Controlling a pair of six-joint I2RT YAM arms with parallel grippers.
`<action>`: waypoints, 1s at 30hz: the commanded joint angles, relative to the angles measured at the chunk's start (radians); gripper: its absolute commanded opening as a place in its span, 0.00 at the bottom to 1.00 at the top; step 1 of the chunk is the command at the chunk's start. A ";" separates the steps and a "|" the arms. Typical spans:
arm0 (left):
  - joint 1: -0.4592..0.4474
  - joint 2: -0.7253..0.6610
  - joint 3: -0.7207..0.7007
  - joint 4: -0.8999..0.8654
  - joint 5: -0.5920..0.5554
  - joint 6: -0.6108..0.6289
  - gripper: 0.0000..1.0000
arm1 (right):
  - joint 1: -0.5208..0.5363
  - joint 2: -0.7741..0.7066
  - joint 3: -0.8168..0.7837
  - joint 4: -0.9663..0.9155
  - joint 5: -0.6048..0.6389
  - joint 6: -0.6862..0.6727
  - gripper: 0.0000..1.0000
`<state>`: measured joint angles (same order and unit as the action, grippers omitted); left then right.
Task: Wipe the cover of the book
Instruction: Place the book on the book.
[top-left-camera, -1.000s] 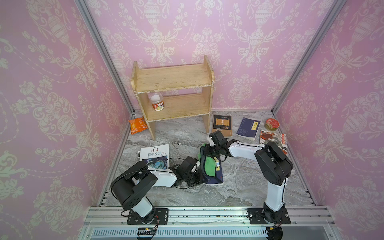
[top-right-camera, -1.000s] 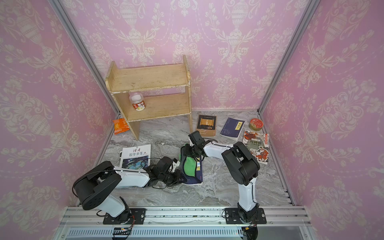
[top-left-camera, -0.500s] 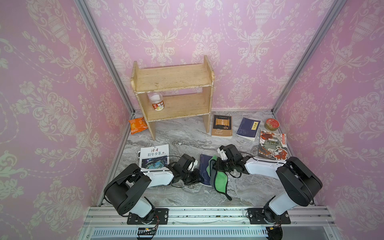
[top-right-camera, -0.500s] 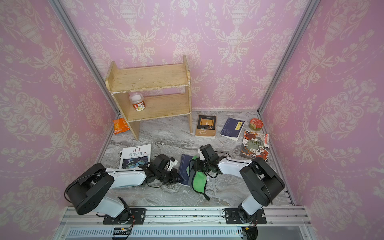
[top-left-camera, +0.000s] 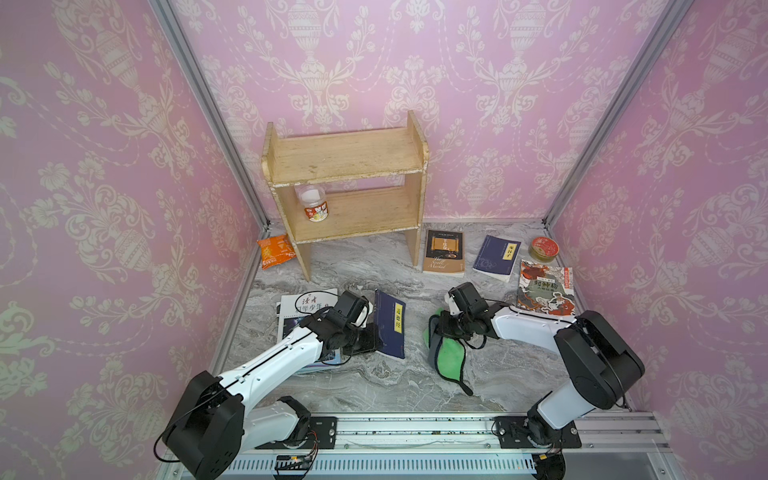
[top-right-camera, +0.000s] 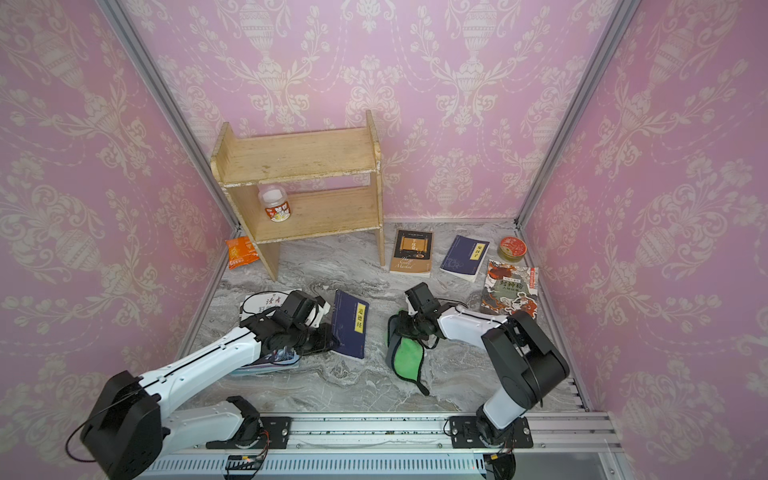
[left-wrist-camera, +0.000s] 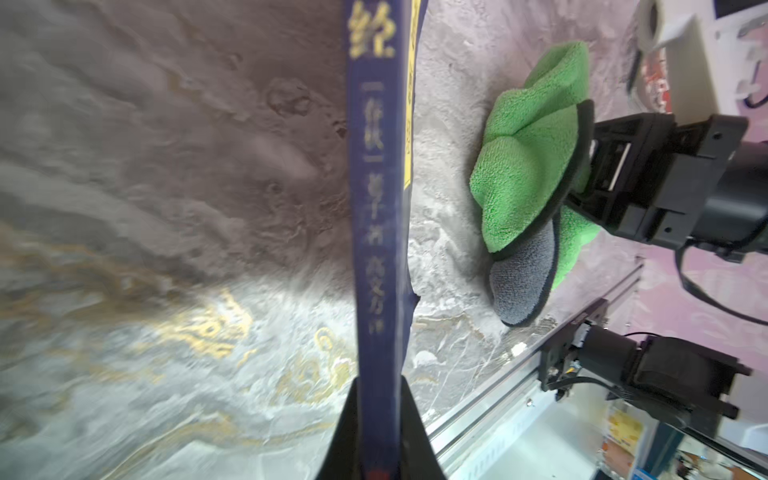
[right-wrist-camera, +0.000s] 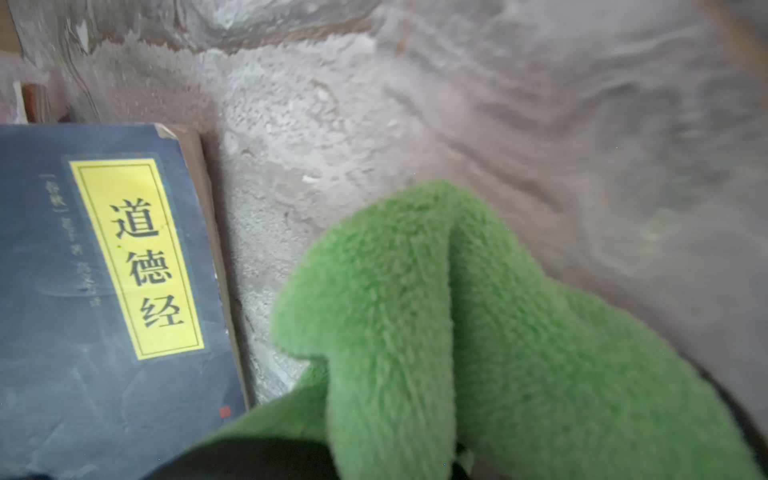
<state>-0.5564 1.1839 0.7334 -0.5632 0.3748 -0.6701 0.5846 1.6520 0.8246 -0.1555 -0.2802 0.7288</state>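
Note:
The book (top-left-camera: 390, 324) (top-right-camera: 350, 324) is dark blue with a yellow title label and is held up at a tilt over the middle of the marble table. My left gripper (top-left-camera: 371, 333) (top-right-camera: 329, 337) is shut on its spine edge. In the left wrist view the spine (left-wrist-camera: 376, 208) runs straight out from between the two black jaws of that gripper (left-wrist-camera: 380, 390). My right gripper (top-left-camera: 440, 328) (top-right-camera: 400, 328) is shut on a green and grey cloth (top-left-camera: 449, 353) (top-right-camera: 405, 358) (left-wrist-camera: 528, 166). The cloth hangs onto the table to the right of the book, clear of it. The right wrist view shows the cloth (right-wrist-camera: 457, 332) hiding the fingers, with the book's cover (right-wrist-camera: 104, 291) beside it.
A white magazine (top-left-camera: 299, 305) lies under my left arm. A wooden shelf (top-left-camera: 345, 166) holding a jar (top-left-camera: 313, 203) stands at the back, with an orange packet (top-left-camera: 274, 251) to its left. Three more books (top-left-camera: 444, 251) (top-left-camera: 496, 257) (top-left-camera: 546, 291) and a red tin (top-left-camera: 545, 248) lie at the back right.
My right gripper has drawn the cloth off the book and away to the right. My left gripper has shifted the book a little to the left.

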 joint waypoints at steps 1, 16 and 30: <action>0.031 -0.054 0.076 -0.269 -0.147 0.125 0.00 | 0.090 0.108 0.129 -0.086 0.007 -0.028 0.00; 0.169 -0.188 0.181 -0.530 -0.320 0.216 0.00 | 0.251 0.557 0.854 -0.277 -0.116 -0.041 0.00; 0.245 -0.188 0.177 -0.518 -0.366 0.198 0.00 | 0.313 0.698 1.047 -0.307 -0.172 -0.014 0.00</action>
<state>-0.3229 1.0023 0.8917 -1.0737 0.0433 -0.4862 0.8875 2.3264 1.8282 -0.4397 -0.4240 0.7071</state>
